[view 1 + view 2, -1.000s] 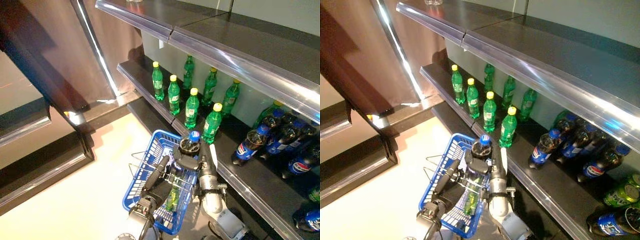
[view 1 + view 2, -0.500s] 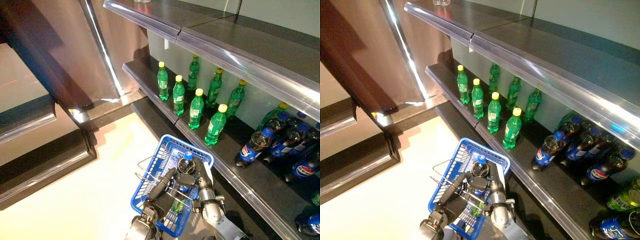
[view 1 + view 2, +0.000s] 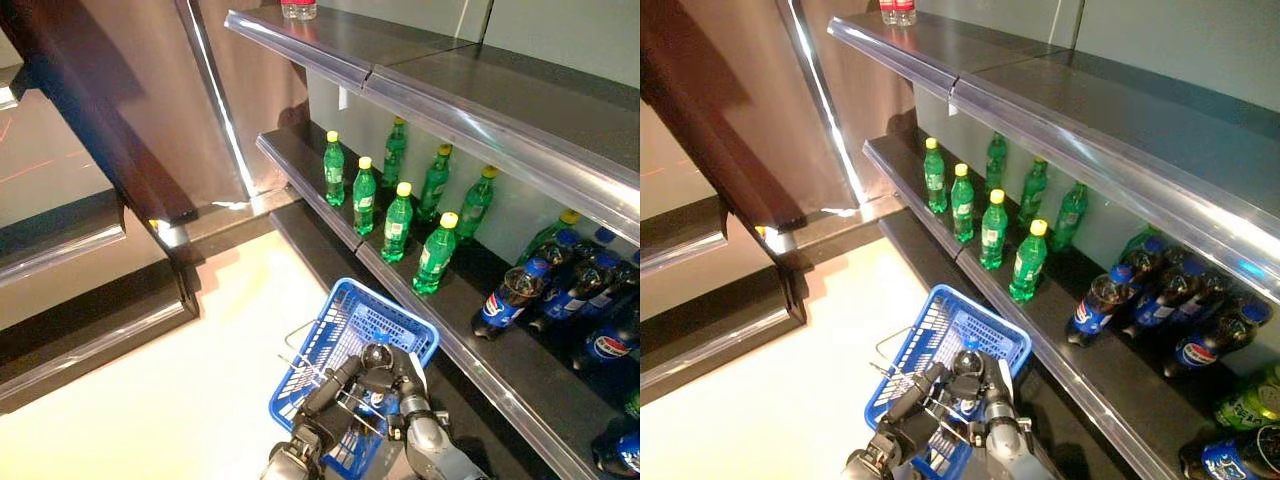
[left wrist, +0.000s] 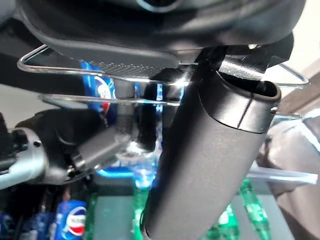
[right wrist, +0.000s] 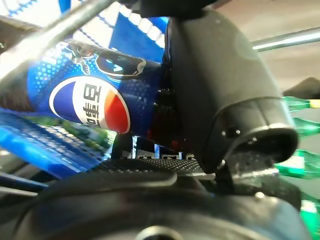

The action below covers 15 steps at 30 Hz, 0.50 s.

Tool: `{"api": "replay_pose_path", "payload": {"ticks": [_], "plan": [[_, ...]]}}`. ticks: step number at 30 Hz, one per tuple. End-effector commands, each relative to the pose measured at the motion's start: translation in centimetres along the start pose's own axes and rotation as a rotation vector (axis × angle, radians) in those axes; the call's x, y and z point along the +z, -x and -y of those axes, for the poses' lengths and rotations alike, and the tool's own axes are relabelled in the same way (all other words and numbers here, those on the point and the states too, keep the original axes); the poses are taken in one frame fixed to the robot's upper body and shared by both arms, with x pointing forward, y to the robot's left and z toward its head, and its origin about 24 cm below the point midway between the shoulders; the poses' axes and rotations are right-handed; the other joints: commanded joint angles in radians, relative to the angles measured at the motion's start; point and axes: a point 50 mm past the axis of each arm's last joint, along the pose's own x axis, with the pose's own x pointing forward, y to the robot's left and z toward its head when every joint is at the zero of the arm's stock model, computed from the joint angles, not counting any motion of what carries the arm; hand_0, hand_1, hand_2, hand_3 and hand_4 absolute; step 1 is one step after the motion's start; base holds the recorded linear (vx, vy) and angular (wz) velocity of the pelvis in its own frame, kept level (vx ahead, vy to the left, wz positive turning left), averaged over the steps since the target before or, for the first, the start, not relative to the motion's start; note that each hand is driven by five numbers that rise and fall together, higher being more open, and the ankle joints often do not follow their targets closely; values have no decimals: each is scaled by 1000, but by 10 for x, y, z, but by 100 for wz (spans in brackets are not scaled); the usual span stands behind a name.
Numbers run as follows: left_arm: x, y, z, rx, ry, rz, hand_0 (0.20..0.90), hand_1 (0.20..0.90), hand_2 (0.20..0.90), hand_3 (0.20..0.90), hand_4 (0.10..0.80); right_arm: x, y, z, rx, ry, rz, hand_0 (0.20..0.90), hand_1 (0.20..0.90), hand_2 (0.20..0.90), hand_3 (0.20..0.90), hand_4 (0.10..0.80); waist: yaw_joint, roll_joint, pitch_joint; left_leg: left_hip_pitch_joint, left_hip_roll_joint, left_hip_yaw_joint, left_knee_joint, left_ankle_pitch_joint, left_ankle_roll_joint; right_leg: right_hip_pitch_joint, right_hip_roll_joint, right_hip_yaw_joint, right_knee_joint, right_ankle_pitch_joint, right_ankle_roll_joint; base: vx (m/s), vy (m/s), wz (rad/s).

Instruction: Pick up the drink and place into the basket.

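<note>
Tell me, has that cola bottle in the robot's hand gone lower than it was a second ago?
Yes. The cola bottle, gripped by the right hand, has sunk from above the blue basket's far rim to inside it.

Both arms were seen entering from the bottom edge of the head views, forearms raised and brought close together. The left robot hand was extended forward, its fingers curled around the wire handle of the basket; this grip was confirmed in the left wrist view, with the wire passing under the thumb. The right robot hand was held just beside the left, fingers wrapped around the drink, the thumb pressed against its label.
</note>
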Motion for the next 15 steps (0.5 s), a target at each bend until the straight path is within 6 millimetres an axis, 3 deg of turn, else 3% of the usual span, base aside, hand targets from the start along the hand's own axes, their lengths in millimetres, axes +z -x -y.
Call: {"api": "replay_pose_path", "payload": {"ticks": [1,8,15], "plan": [[-14,13,106,-577,79,-5,300,300,300,200,100,20,-12,-37,166,-178,-28,300,300,300,200,100,38,-31,-35,-50,-16,16,182,-142,-2,63,-24,44,-265,214,33,48,-10,0],[-19,9,103,-547,65,-31,300,300,300,200,100,-14,-14,-36,216,-271,-294,300,300,300,200,100,58,-35,-31,-29,-17,7,184,-136,-4,83,-23,30,-258,220,30,63,-12,3],[-25,5,98,-514,67,-55,300,300,300,200,100,-24,-17,-34,185,-293,-396,300,300,300,200,100,71,-37,-34,-7,-17,2,188,-133,-5,104,-22,23,-249,221,28,71,2,9]]}}
